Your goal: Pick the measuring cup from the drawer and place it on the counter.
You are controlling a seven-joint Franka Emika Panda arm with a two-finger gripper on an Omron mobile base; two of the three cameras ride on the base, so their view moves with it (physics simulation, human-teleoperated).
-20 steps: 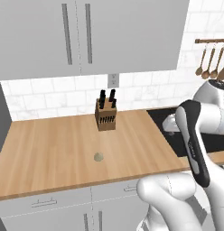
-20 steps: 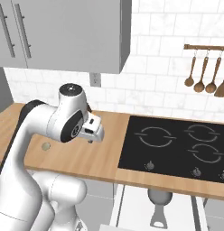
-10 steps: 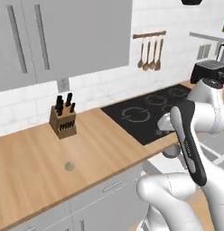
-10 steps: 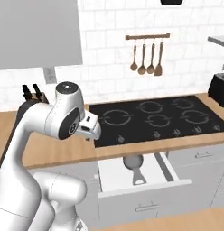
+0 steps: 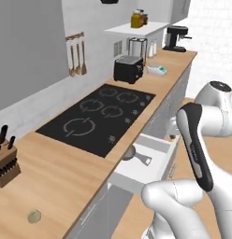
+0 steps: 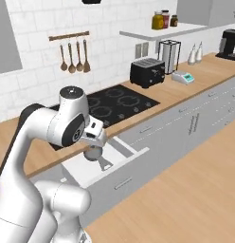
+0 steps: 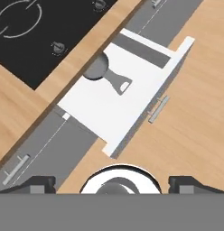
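Inside the drawer (image 7: 132, 113) – dark grey measuring cup (image 7: 107, 74), flat pale handle – hand (image 7: 112, 182) spread wide, empty

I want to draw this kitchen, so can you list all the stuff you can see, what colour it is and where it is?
measuring cup: one, dark grey, handle lighter grey, in the open drawer, partly under the counter edge
drawer: one, white, pulled out below the cooktop
counter: one, light-brown wood, long
cooktop: one, black, set into the counter
toaster: one, black, beyond the cooktop
knife block: one, brown, on the counter by the wall
small ball: one, olive green, on the counter
wooden spoons: four, brown, hanging on the wall
coffee machine: one, black, far end of the counter
jars: three, on the white shelf
gripper: one, dark tips, open, above the floor before the drawer
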